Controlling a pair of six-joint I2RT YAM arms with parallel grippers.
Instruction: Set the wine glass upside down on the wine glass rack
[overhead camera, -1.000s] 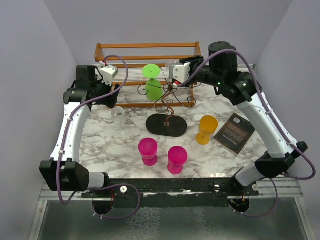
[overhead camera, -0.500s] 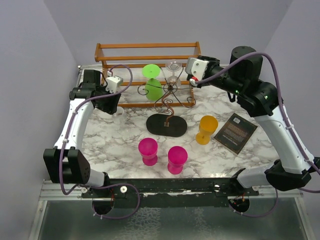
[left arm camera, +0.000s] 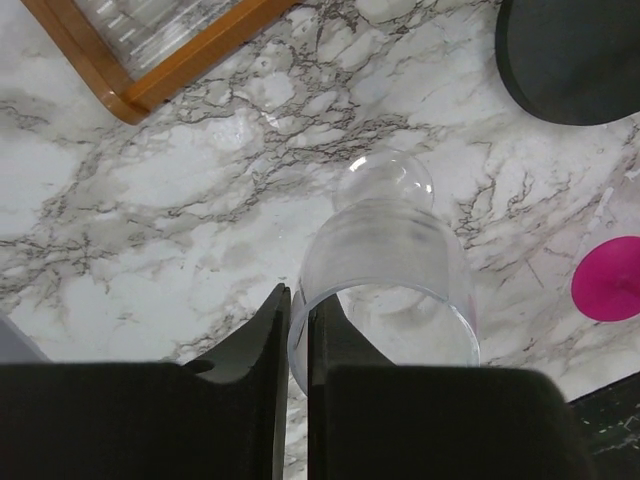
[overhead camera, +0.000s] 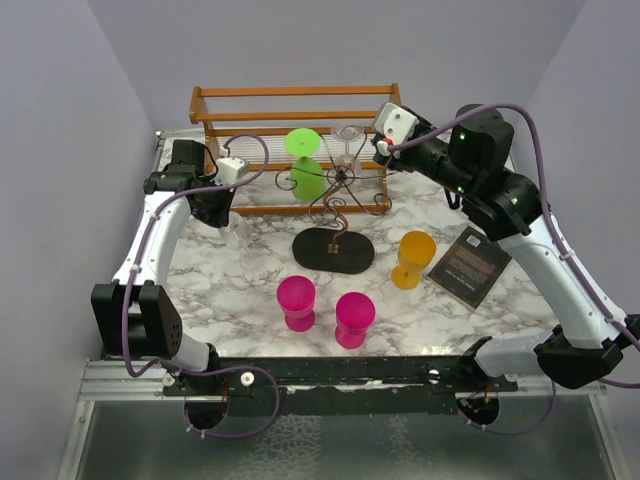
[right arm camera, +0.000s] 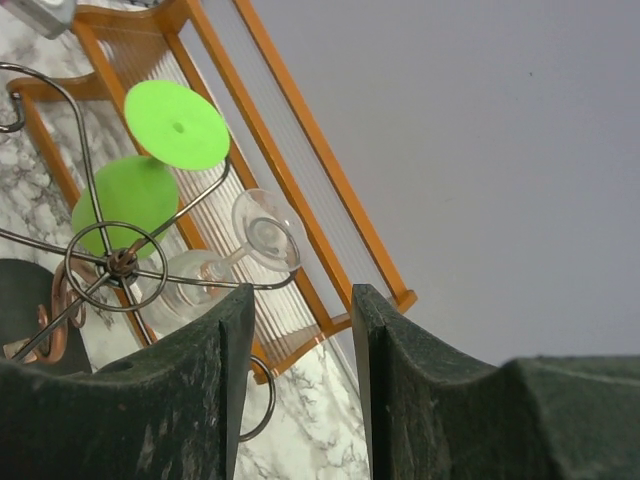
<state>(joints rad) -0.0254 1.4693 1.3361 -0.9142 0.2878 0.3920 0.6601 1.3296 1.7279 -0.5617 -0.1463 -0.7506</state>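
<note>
The right arm reached high across the back of the desk [overhead camera: 240,270], elbow raised and forearm angled down toward the wine glass rack [overhead camera: 338,195]. The right gripper [overhead camera: 382,150] hung just beside the rack's top with its fingers spread and nothing between them. The left arm stretched up the left side and bent inward. Its left gripper [overhead camera: 230,208] pointed down in front of the wooden shelf [overhead camera: 295,92].

The wine glass [overhead camera: 347,138] hung upside down from a scroll arm of the rack, opposite a green glass [overhead camera: 307,178] hanging the same way.

The overhead view showed two pink glasses [overhead camera: 297,300], an orange glass [overhead camera: 412,258] and a dark booklet [overhead camera: 470,265] on the marble. Only the right wrist view showed the wine glass [right arm camera: 190,285] with its foot caught in a wire ring. That ring lay ahead of the parted right gripper [right arm camera: 300,300].

Only the left wrist view showed the left gripper [left arm camera: 298,295] pinching the rim of a second clear glass [left arm camera: 385,270]. Whether that glass rested on the desk could not be told.
</note>
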